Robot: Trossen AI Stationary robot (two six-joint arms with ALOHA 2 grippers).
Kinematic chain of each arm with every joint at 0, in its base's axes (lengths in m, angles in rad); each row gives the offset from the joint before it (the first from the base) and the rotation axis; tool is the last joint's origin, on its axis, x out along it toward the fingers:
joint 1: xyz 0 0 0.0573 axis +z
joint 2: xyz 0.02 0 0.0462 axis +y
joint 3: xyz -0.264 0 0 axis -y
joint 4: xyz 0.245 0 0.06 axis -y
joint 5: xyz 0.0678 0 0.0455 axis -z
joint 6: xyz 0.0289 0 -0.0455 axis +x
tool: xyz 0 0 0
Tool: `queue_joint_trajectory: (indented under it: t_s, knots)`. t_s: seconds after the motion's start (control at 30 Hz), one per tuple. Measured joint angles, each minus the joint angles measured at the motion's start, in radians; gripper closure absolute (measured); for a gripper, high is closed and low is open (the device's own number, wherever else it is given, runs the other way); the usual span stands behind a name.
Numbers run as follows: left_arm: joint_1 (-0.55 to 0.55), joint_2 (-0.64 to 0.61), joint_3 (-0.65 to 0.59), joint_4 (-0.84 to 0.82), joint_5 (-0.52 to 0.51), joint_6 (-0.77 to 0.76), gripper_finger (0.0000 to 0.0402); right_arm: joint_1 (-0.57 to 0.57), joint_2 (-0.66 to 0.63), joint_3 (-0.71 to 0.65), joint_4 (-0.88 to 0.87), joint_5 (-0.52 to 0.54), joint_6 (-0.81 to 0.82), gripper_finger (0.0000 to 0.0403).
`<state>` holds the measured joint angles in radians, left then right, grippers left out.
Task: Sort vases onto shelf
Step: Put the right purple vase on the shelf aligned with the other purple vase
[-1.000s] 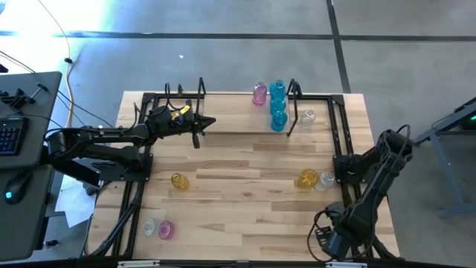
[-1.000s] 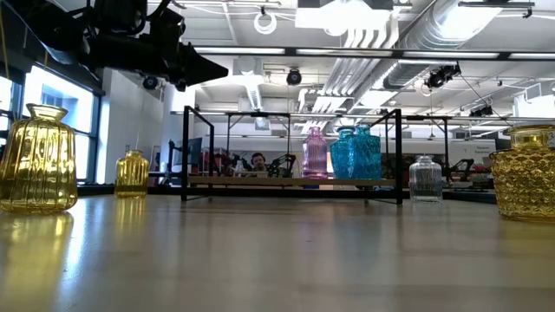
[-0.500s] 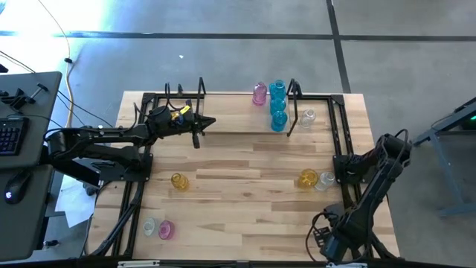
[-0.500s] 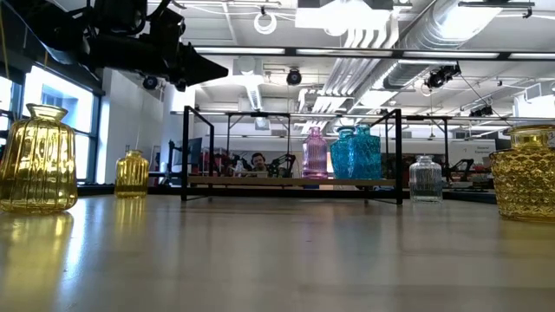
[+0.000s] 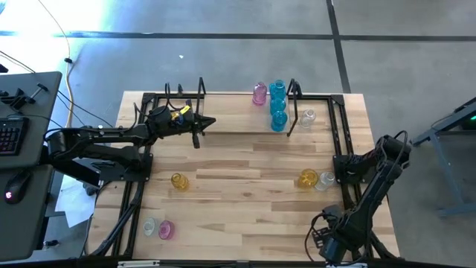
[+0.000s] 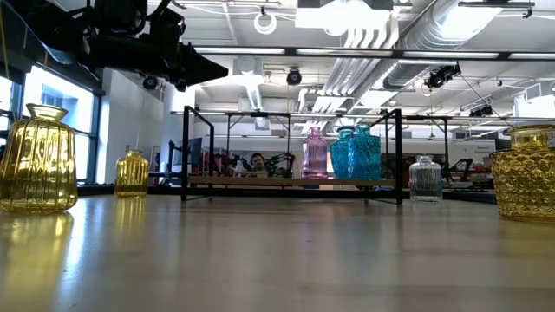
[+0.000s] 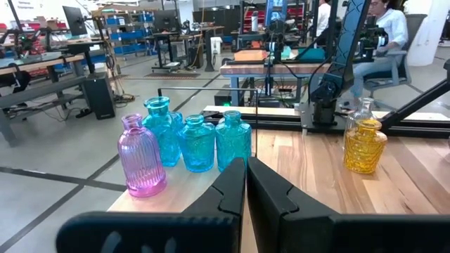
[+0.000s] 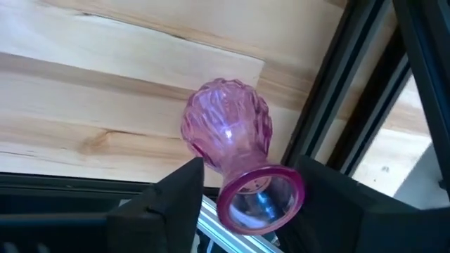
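Observation:
On the shelf (image 5: 223,115) at the far side stand a pink vase (image 5: 259,93) and three cyan vases (image 5: 278,105). Three amber vases (image 5: 178,180) (image 5: 308,179), three clear ones (image 5: 325,181) (image 5: 149,225) and a pink one (image 5: 166,229) stand on the table. My left gripper (image 5: 199,132) hangs shut and level over the shelf's left half. My right gripper (image 8: 246,190) points down at the table's right side. It is open, with its fingers on either side of another pink vase (image 8: 228,130), which my right arm (image 5: 372,179) hides in the high view. My right gripper comes from above, with its fingers (image 8: 184,191) on the two sides of the pink vase's neck, just under the mouth (image 8: 261,198). I cannot tell whether they touch the glass. The vase stands with its base on the tabletop beside the black rods.
Black frame rods (image 8: 330,133) run close beside the pink vase and along the table's left and right sides (image 5: 134,201). The middle of the tabletop (image 5: 245,179) is bare wood. A desk with a keyboard (image 5: 11,134) stands left of the table.

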<state>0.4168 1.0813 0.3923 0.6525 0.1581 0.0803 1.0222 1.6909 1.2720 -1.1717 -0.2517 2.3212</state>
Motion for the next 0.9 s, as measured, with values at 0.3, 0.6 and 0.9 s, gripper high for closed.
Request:
queue_joint_trajectory:
  t_s: [0.3, 0.6, 0.9]
  knots:
    - [0.0, 0.0, 0.0, 0.0, 0.0, 0.0, 0.0397, -0.002, -0.002, 0.0, -0.001, 0.007, -0.036, 0.0279]
    - [0.0, 0.0, 0.0, 0.004, 0.0, 0.001, 0.0397, -0.08, -0.032, 0.027, -0.028, 0.013, -0.176, 0.0279]
    - [0.0, 0.0, 0.0, 0.005, 0.0, 0.005, 0.0397, -0.297, -0.037, 0.129, -0.113, -0.011, -0.541, 0.0279]
